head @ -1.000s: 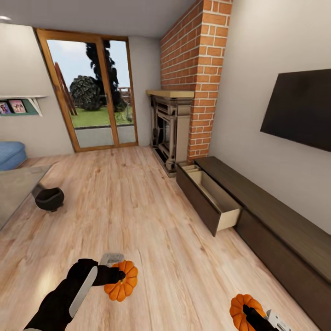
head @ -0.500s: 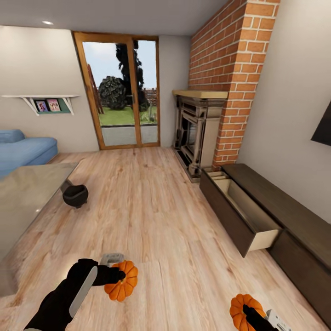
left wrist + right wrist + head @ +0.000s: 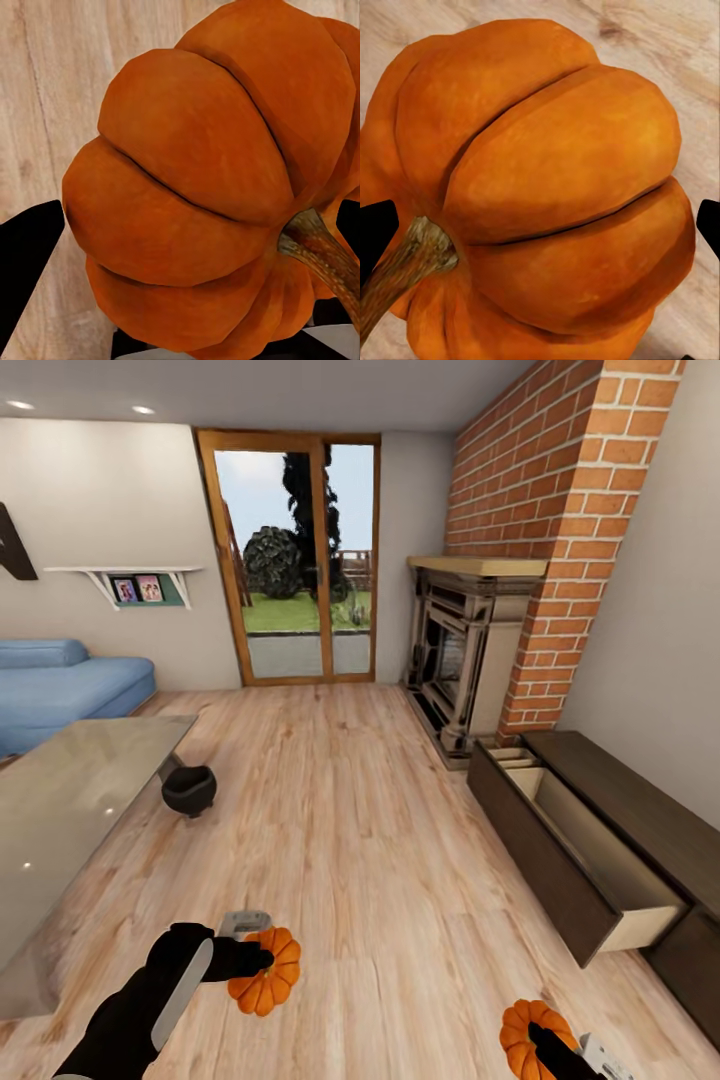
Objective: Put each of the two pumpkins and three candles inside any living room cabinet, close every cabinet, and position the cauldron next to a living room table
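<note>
Sofa: a blue sofa [image 3: 60, 685] at the far left edge of the head view, against the pale wall.
Table: a grey glossy table [image 3: 60, 810] fills the left middle of the frame.
Cauldron: the black cauldron [image 3: 189, 791] sits on the wood floor [image 3: 340, 860] just beside the table's right corner, left of centre.
Left gripper: the left gripper [image 3: 255, 950], lower left of the frame, is clenched on the left pumpkin [image 3: 266, 984]; in the left wrist view this pumpkin [image 3: 210, 187] sits between the dark fingers [image 3: 26, 262], stem toward the camera.
Glass door: a wood-framed glass door [image 3: 300, 560] at upper centre, garden behind it.
Fireplace: a stone fireplace [image 3: 465, 650] under a brick chimney [image 3: 560, 510], upper right.
Cabinet: the long dark brown cabinet [image 3: 640, 810] runs along the right wall; its drawer [image 3: 580, 860] nearest the fireplace stands pulled out, pale inside.
Right gripper: the right gripper [image 3: 545, 1045], bottom right corner, is clamped on the right pumpkin [image 3: 530, 1032]; the right wrist view shows that pumpkin [image 3: 547, 195] between black fingertips [image 3: 375, 232] above the floor.
</note>
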Tool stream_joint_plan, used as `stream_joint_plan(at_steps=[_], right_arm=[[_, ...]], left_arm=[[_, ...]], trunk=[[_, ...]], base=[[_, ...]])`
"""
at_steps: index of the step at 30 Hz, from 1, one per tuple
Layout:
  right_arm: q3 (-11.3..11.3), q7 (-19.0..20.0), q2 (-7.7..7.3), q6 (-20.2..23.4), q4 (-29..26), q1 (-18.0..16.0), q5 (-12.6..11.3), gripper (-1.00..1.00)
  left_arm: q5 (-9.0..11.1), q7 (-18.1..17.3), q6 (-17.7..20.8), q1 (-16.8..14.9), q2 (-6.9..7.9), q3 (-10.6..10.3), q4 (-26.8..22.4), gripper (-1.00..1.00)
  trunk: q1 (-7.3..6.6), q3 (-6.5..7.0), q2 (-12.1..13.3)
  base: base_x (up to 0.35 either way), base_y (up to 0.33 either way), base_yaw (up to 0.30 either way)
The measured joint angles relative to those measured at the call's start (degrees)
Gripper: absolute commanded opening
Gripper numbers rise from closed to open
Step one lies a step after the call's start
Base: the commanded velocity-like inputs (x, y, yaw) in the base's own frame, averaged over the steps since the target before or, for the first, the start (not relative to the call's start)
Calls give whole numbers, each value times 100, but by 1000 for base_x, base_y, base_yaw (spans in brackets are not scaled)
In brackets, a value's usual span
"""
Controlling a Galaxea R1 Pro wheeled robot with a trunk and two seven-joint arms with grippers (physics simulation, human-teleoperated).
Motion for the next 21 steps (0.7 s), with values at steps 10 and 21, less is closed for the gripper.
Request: stream_joint_plan(at_steps=[10,21], right_arm=[[-2,-2,-5,-1,0,0,2,-100],[-1,-8,-9,9,-48,-1,1,-100]], left_arm=[[-2,-1,0,0,5,0,1,-100],[-2,-1,0,0,14,5,1,-100]], trunk=[[0,0,0],[0,0,0]], base=[[318,1,0],[318,0,0]])
